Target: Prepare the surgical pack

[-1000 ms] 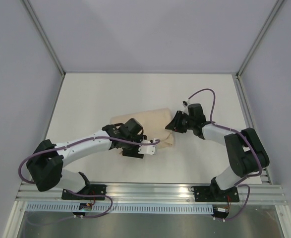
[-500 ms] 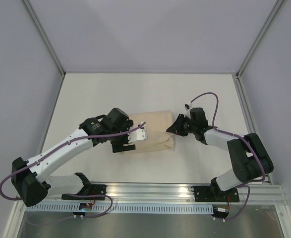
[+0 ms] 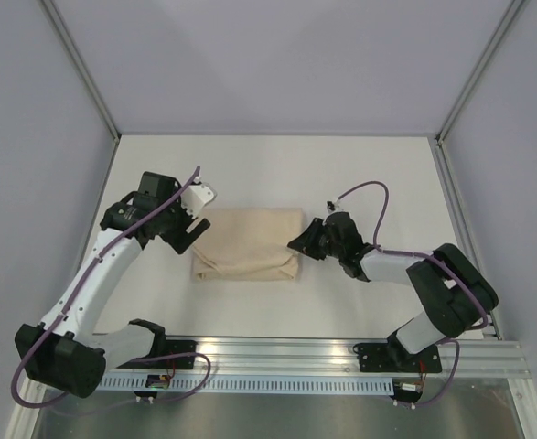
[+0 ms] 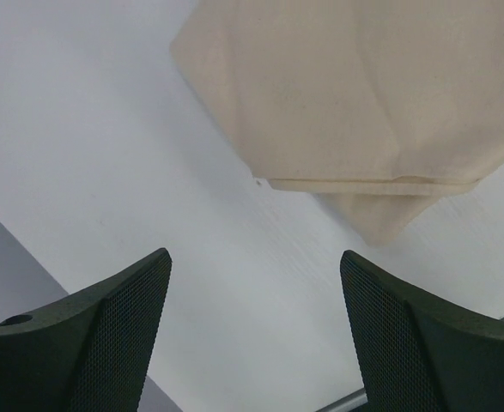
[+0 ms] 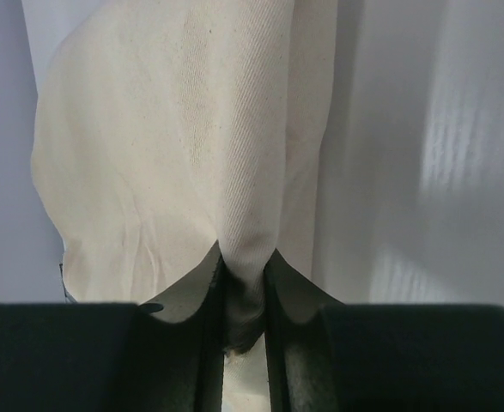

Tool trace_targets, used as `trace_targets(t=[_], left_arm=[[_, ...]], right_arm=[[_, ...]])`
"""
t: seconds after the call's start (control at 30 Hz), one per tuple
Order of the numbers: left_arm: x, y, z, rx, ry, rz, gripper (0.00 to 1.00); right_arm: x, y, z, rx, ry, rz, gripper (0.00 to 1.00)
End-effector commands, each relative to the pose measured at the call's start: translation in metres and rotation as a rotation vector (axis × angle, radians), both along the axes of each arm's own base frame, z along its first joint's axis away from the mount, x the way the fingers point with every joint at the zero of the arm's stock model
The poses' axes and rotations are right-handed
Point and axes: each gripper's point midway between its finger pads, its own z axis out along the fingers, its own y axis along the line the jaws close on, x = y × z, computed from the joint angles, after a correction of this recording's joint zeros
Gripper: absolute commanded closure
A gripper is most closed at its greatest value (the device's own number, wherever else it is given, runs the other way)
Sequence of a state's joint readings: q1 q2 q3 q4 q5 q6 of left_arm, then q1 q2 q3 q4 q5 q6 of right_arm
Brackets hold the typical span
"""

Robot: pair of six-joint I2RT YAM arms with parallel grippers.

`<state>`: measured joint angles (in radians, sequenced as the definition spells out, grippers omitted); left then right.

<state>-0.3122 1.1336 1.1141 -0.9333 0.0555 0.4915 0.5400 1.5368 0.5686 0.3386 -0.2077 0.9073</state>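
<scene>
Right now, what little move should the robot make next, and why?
Probably the right claw should drag its pinched fold of the tan wrap rightward and let go. It is shut on that fold at the bundle's right edge, while the left claw hangs open, off the cloth.

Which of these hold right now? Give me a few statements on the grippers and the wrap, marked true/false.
1. The right gripper is pinched on a fold of the wrap sheet. True.
2. The left gripper is holding the wrap sheet. False: its jaws stand wide open over the bare table, clear of the sheet.
3. The wrap sheet lies spread out flat in a single layer. False: it is folded into a compact bundle.
4. In the top view, the wrap sheet lies on the table between the two grippers. True.
</scene>
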Motion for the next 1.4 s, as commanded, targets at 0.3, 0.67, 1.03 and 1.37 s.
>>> trace_targets(t=[0.3, 0.67, 1.03, 1.37], left_arm=[[-0.005, 0.006, -0.039, -0.051, 0.143, 0.091, 0.15], [-0.003, 0.011, -0.038, -0.026, 0.103, 0.077, 0.15], [-0.002, 0.013, -0.038, -0.018, 0.09, 0.078, 0.15], [-0.003, 0.012, -0.036, -0.027, 0.09, 0.078, 0.15]], right_arm=[[0.022, -0.009, -0.006, 0.062, 0.018, -0.252, 0.99], [0.065, -0.105, 0.005, -0.096, -0.012, -0.158, 1.0], [0.056, -0.234, -0.025, -0.313, 0.147, -0.311, 1.0], [0.043, -0.271, -0.007, -0.505, 0.136, -0.329, 0.6]])
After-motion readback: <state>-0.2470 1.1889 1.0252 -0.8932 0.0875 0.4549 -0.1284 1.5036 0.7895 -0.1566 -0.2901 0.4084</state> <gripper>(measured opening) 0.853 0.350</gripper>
